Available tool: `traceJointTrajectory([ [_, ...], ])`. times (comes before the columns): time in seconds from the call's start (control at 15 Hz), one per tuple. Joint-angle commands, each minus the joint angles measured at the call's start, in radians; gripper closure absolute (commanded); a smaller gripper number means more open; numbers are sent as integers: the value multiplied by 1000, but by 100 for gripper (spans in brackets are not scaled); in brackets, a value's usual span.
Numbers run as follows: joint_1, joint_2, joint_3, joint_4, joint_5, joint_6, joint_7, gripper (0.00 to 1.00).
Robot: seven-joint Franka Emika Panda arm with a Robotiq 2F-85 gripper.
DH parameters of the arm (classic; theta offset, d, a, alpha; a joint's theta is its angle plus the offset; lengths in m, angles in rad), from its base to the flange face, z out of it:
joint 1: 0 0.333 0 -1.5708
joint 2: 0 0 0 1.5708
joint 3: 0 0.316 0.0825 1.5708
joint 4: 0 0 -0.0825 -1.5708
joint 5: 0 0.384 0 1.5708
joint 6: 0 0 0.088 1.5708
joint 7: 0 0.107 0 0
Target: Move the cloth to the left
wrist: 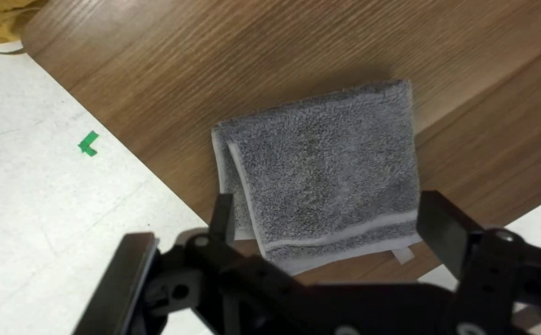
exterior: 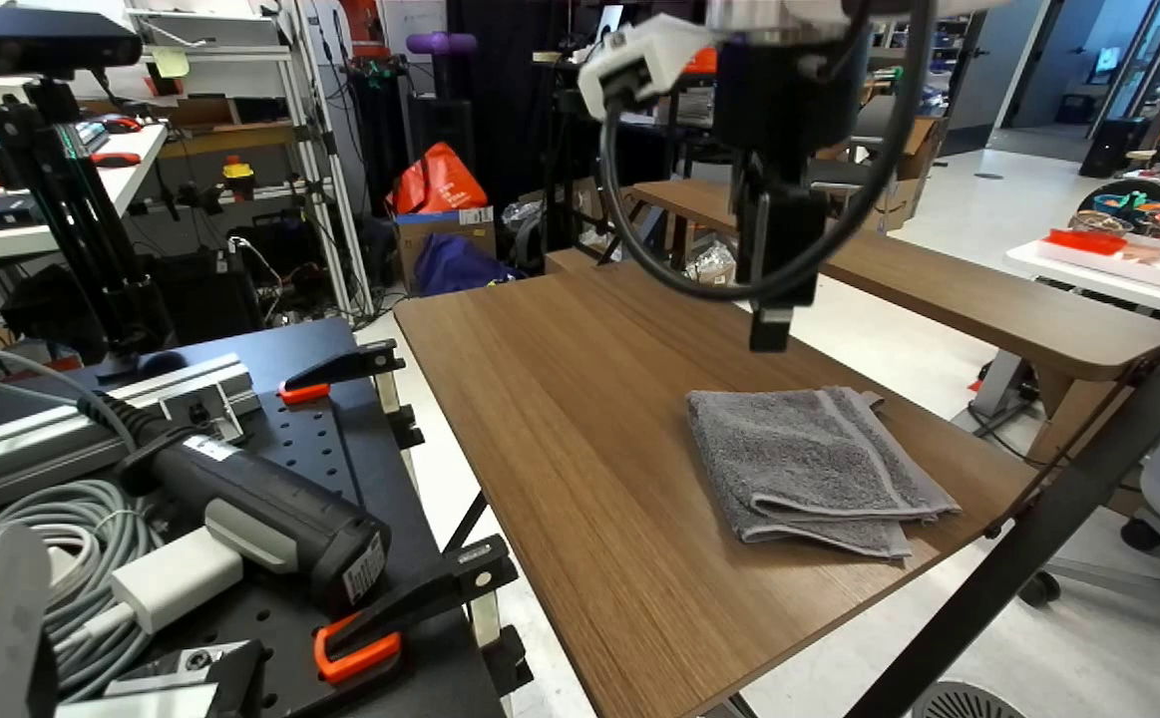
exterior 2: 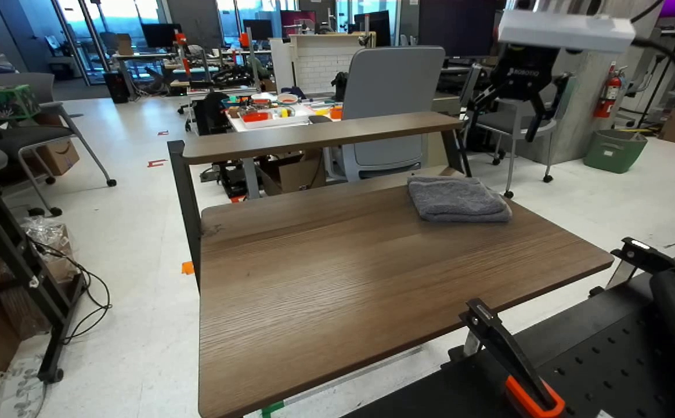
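Where cloth (wrist: 326, 177) lies — squarish, askew to table (exterior: 589, 399)

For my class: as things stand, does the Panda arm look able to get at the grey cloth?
Probably yes: the end effector hangs open, higher than the grey cloth, and nothing visible lies on it or blocks the way down. The raised shelf nearby might call for care.
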Motion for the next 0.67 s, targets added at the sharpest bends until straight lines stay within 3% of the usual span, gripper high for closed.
traceJointTrajectory([
  [0.0, 42, 190, -53, 155, 14, 46, 60, 0],
  [0.6, 46, 416, -55, 351, 70, 24, 48, 0],
])
